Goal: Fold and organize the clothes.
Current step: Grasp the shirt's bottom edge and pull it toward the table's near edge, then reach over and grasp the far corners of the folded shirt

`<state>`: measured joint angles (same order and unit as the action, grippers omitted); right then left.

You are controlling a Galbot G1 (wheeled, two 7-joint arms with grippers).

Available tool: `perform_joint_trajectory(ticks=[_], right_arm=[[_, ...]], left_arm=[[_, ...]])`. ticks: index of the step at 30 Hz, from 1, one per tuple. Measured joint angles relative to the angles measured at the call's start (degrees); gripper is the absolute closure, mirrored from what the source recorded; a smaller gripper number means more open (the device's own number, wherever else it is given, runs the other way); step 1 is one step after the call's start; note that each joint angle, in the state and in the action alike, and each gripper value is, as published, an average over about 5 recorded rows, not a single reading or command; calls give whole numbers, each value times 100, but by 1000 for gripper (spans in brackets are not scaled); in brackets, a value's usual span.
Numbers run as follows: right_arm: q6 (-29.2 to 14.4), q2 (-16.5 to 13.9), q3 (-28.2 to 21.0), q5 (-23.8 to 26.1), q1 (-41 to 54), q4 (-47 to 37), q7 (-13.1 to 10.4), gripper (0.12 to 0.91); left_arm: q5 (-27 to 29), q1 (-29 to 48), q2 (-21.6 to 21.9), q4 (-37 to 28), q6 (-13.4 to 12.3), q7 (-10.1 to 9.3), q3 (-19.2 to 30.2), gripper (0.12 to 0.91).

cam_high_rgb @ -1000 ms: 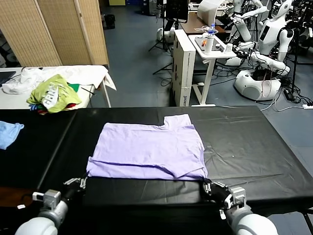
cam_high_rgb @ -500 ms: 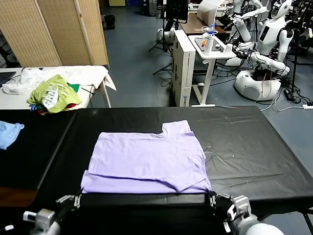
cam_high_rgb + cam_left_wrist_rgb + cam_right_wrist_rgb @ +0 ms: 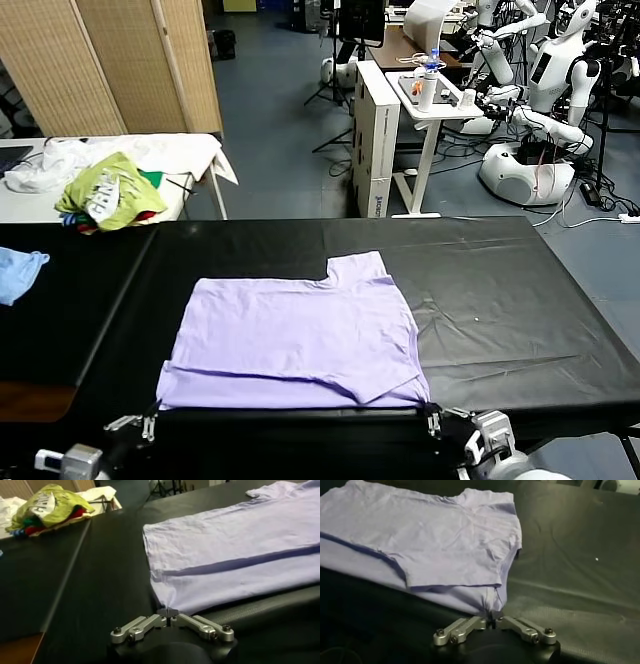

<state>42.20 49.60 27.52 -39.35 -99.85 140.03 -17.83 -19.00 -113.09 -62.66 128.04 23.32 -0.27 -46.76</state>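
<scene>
A robotics lab with a grey floor forms the setting; a woven folding screen point(image 3: 120, 65) stands at the far left, and a white side table point(image 3: 195, 160) sits in front of it. Nearest the robot is a long bench point(image 3: 500, 300) covered in black sheeting.

Far left on the bench lies a small light-blue cloth point(image 3: 18, 272). Behind it, on the white side table, rests a lime-green and white garment heap point(image 3: 108, 190).

At the bench's near edge, left of centre, the left hand point(image 3: 170, 620) is opening to release the near-left corner of the T-shirt point(image 3: 295, 335), with the fabric still rising slightly at the fingertips.

The T-shirt is light lavender. It lies flat near the middle of the bench, folded, with a folded-over layer on top of the hem strip and one sleeve pointing away from the robot. Its near edge reaches the bench's front edge.

At the near-right corner, the right hand point(image 3: 495, 622) is likewise opening to release the cloth, which is creased at the fingertips.

Beyond the bench on the right stand a white table point(image 3: 430, 100) carrying a bottle point(image 3: 430, 75), and white robots point(image 3: 540, 110) among floor cables.
</scene>
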Motion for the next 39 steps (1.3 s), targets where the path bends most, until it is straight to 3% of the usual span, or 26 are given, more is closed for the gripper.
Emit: perform_joint_trajectory(ticks=[2, 5, 9, 15, 20, 29, 39], right_arm=[[0, -10, 122, -167, -6, 86, 11, 147], [-2, -38, 246, -409, 110, 124, 2, 122], [-88, -156, 186, -709, 551, -33, -56, 119], [-211, -344, -233, -1220, 1813, -706, -220, 118], [-186, -269, -845, -1394, 3058, -1498, -390, 118], [-3, 285, -2228, -1404, 5171, -2953, -737, 118], [-1, 1012, -3076, -1371, 6578, -4482, -794, 118]], left_arm=[[-8, -47, -11, 60, 51, -41, -30, 442], [-97, -115, 7, 160, 99, -53, -109, 263], [-496, -49, 54, 285, 198, -136, -259, 137], [-1370, 579, 243, 155, 468, -473, -243, 124], [-2088, 1393, 520, -90, 676, -712, -101, 123], [-3134, 2820, 1169, -861, 942, -957, 352, 123], [-3394, 4463, 1620, -2294, 1034, -899, 1298, 123]])
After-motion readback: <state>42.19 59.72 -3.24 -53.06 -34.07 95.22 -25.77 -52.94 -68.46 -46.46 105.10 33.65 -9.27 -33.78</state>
